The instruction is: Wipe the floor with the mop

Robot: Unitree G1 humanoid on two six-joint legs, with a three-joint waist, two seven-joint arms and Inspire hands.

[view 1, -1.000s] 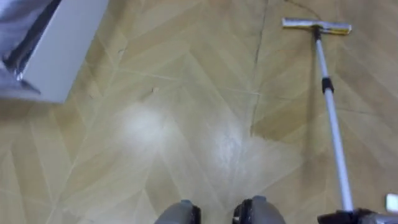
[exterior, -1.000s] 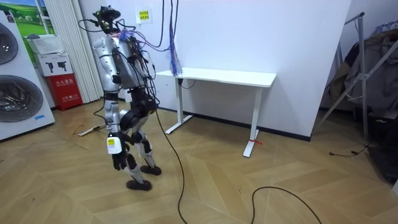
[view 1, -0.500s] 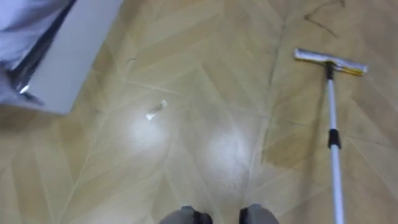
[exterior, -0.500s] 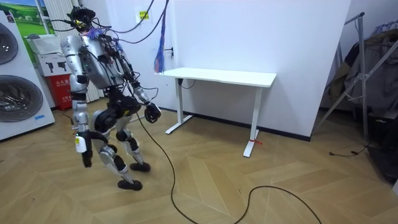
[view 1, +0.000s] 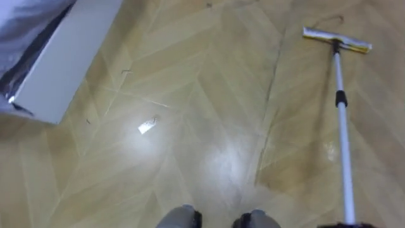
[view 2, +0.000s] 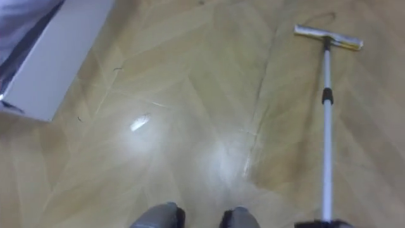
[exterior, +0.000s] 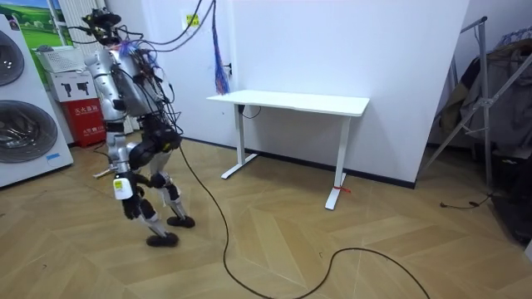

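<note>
Down on the shiny tan wooden floor [view 1: 209, 95], the long white pole mop with a flat pale head [view 1: 342, 133] is resting ahead on the right. Its near end is running off the bottom edge by a dark sliver of the right hand [view 1: 343, 225]; its grip cannot be told. A small white paper scrap [view 1: 147, 125] is lying left. Across the room view, the left hand [exterior: 130, 208] is hanging, too small to read.

Herringbone wood floor [exterior: 349, 224], white wall [exterior: 332, 50], white desk [exterior: 299, 103], washing machine [exterior: 21, 124]
</note>
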